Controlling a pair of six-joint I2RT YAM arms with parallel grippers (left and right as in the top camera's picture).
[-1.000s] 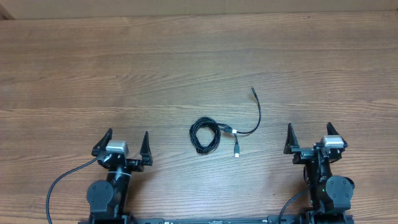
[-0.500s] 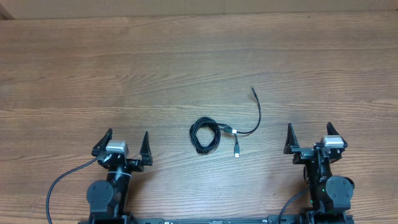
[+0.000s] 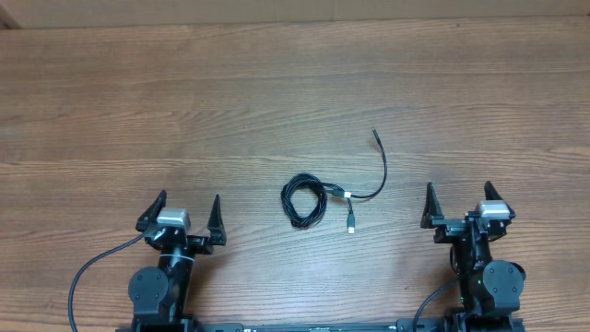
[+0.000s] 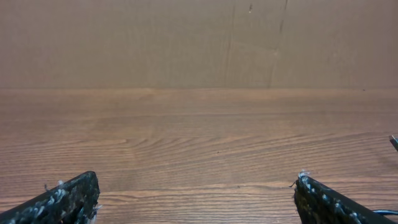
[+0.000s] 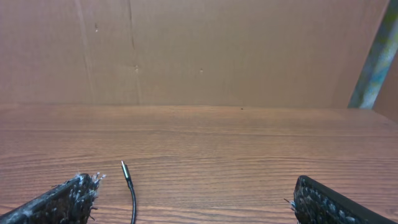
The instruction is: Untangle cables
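Observation:
The cables (image 3: pixel 303 200) lie in the middle of the wooden table as a small black coil. One thin strand curves right and back to a slim plug end (image 3: pixel 374 134), and a silver USB tip (image 3: pixel 351 224) points toward the front. My left gripper (image 3: pixel 189 198) stands open at the front left, well apart from the coil. My right gripper (image 3: pixel 459 189) stands open at the front right. In the right wrist view that slim plug end (image 5: pixel 127 177) lies just inside the left finger (image 5: pixel 71 198), untouched. The left wrist view has only bare wood between the open fingers (image 4: pixel 329 200).
A brown cardboard wall (image 5: pixel 199 50) closes off the back of the table (image 3: pixel 295 83). A thick black arm wire (image 3: pixel 92 267) loops at the front left beside the left arm's base. A pale upright post (image 5: pixel 376 56) stands at the far right.

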